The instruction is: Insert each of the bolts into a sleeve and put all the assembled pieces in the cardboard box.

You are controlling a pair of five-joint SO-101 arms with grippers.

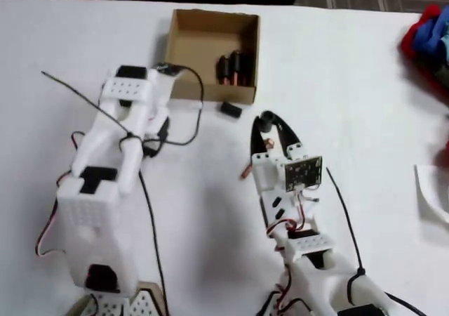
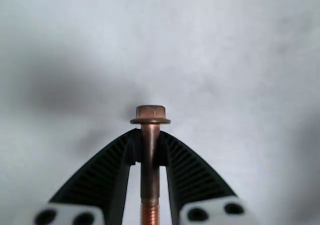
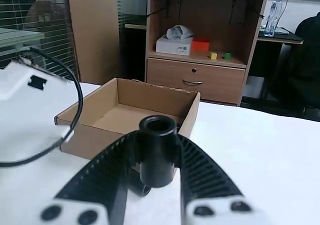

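Left hand (image 2: 150, 139): closed on a copper bolt (image 2: 150, 114); you see the shank clamped between the ribbed fingers (image 2: 112, 167) and the flanged head clear of the fingertips, over bare white desk (image 2: 240, 60).

Right hand (image 3: 157, 144): closed on a black sleeve (image 3: 158, 155); its open bore shows above the fingers; from the high view you find this hand (image 1: 269, 129) and its sleeve (image 1: 266, 121) near the cardboard box's closest corner, apart from it.

Cardboard box (image 1: 186, 45): open-topped, on the desk (image 1: 351, 84) at its far side; the left arm's end lies against one wall.

Assembled pieces (image 1: 233, 68): dark with copper ends, inside the box at the corner nearest your right hand.

Loose sleeve (image 1: 231, 109): on the desk just outside the box, between it and the right hand.

Copper piece (image 1: 246, 171): on the desk beside the right arm; too small to identify.
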